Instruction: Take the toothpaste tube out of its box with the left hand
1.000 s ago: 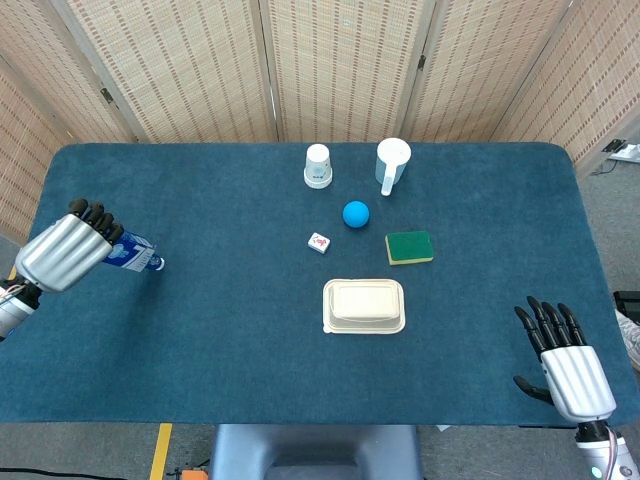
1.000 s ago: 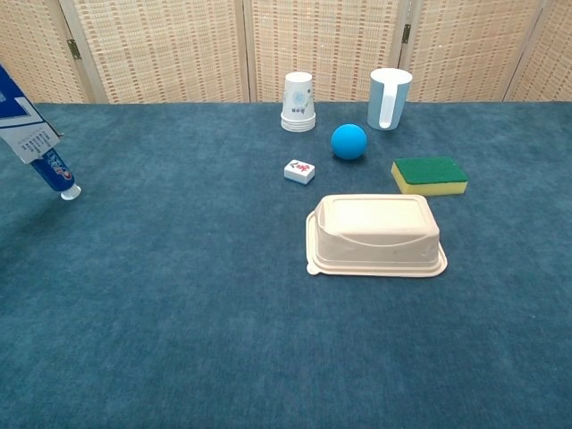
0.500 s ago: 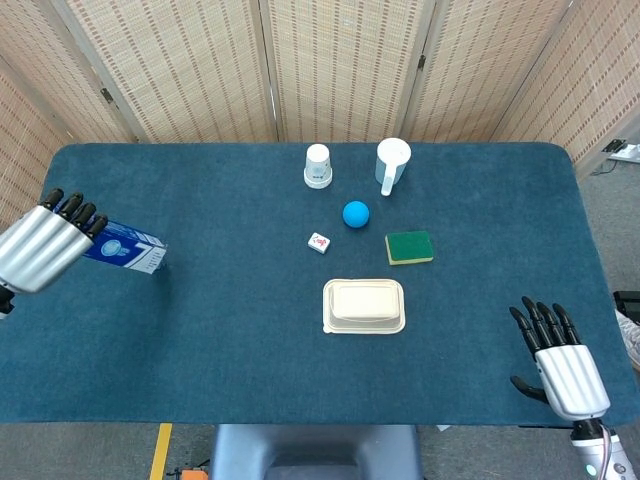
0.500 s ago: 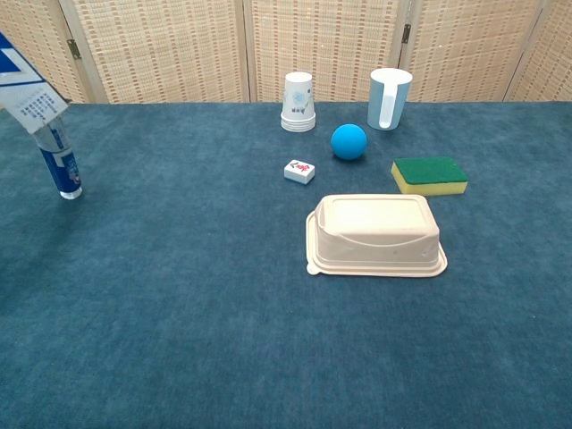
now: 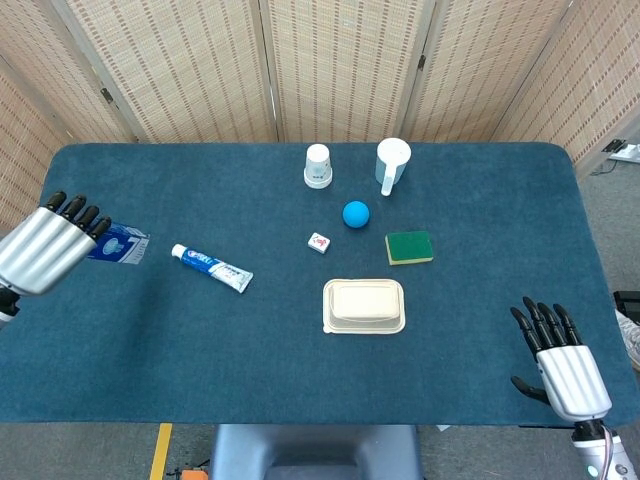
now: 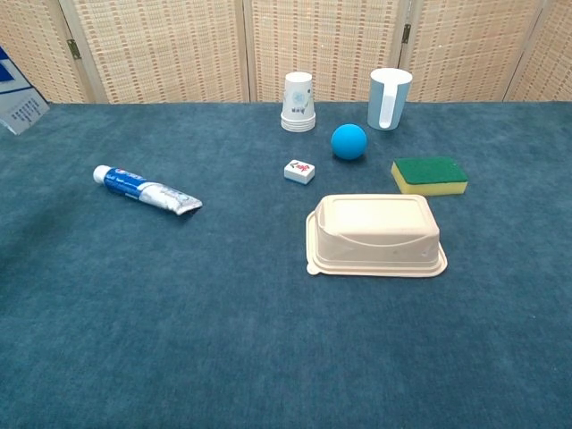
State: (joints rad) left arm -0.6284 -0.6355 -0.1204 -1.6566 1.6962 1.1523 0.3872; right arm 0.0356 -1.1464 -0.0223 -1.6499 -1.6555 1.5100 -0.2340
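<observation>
— Just off my left fingertips, toward the middle of the table, what lies there?

— The toothpaste tube (image 5: 211, 268), flat on the blue table (image 5: 300, 380), clear of its box (image 5: 118, 244). My left hand (image 5: 45, 255) has its fingers wrapped round the box, whose open end points toward the tube. There is a gap of bare cloth between box mouth and cap.

— How does the tube lie?

— Its long axis slants: the white cap end sits nearer my left fingers, the crimped tail points away toward the lidded food container (image 5: 364, 306). My left hand is near it; my right hand (image 5: 560, 363) rests well apart at the opposite near corner, fingers spread, holding nothing.

— So the job is done?

— I judge so; what remains is a matter of setting the box down.

— Anything unclear?

— Much of the box is hidden behind my left fingers, and the chest view cuts it off at the frame edge, so I cannot tell how firmly I hold it; it seems held up off the cloth.
</observation>
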